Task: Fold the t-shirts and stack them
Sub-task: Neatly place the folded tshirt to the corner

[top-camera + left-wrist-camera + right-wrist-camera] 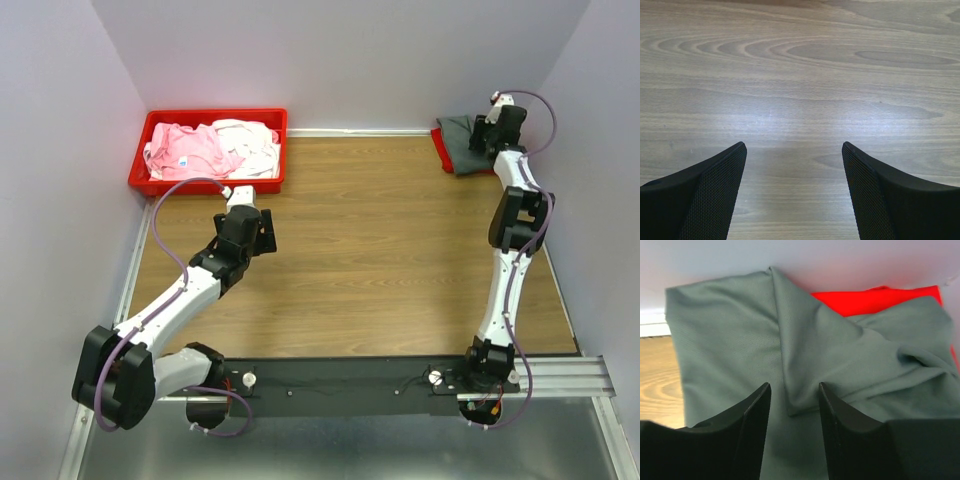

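A folded dark grey t-shirt [460,142] lies on a bright red t-shirt [439,147] in the far right corner. In the right wrist view the grey shirt [730,340] fills the frame, with the red shirt [875,299] showing behind it. My right gripper [484,137] [794,390] is open just over the grey shirt, its jaws either side of a folded flap's corner, holding nothing. Pale pink [185,150] and white [250,142] shirts lie crumpled in the red bin [210,184]. My left gripper [238,196] [794,147] is open and empty above bare wood.
The red plastic bin stands at the far left against the back wall. Pale walls close in the table at the back and both sides. The wooden tabletop [370,250] lies between the two arms. A black rail [350,380] runs along the near edge.
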Available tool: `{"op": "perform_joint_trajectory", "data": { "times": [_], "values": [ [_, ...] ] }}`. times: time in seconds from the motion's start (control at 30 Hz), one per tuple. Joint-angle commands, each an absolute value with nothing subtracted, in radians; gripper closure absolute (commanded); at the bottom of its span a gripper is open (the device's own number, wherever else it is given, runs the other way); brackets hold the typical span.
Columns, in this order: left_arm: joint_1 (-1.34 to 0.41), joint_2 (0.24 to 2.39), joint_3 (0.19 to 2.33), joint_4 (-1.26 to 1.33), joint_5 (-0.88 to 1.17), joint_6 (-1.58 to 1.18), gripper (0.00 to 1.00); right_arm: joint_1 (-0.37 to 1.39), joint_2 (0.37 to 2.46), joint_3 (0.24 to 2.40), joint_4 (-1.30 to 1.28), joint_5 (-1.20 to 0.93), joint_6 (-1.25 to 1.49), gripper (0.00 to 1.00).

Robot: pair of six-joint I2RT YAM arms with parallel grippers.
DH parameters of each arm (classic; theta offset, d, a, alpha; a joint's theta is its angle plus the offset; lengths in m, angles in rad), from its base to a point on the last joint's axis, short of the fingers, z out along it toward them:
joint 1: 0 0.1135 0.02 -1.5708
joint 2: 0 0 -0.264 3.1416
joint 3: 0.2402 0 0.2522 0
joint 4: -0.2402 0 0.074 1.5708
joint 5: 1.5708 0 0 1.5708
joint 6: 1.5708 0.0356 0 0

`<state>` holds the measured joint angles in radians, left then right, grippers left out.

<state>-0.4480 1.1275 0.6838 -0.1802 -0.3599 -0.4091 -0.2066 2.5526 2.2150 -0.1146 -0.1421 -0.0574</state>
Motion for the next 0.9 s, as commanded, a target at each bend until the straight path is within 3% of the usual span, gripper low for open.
{"op": "perform_joint_trajectory", "data": {
  "times": [0.0,0.33,0.5,0.67,0.87],
  "values": [
    [-0.459,1.115,0.681,-0.156,-0.393,-0.402,0.15,-0.193,2.603,2.289,-0.127,-0.115,-0.107,0.51],
    [-0.462,1.115,0.68,-0.156,-0.394,-0.403,0.15,-0.175,2.643,2.302,-0.138,-0.051,-0.13,0.51],
    [-0.463,1.114,0.678,-0.155,-0.396,-0.405,0.15,-0.175,2.671,2.336,-0.138,-0.005,-0.13,0.56],
    [-0.466,1.115,0.678,-0.153,-0.396,-0.402,0.15,-0.175,2.691,2.345,-0.138,0.04,-0.141,0.62],
    [-0.466,1.117,0.676,-0.153,-0.393,-0.403,0.15,-0.175,2.691,2.352,-0.137,0.067,-0.152,0.82]
  ]
}}
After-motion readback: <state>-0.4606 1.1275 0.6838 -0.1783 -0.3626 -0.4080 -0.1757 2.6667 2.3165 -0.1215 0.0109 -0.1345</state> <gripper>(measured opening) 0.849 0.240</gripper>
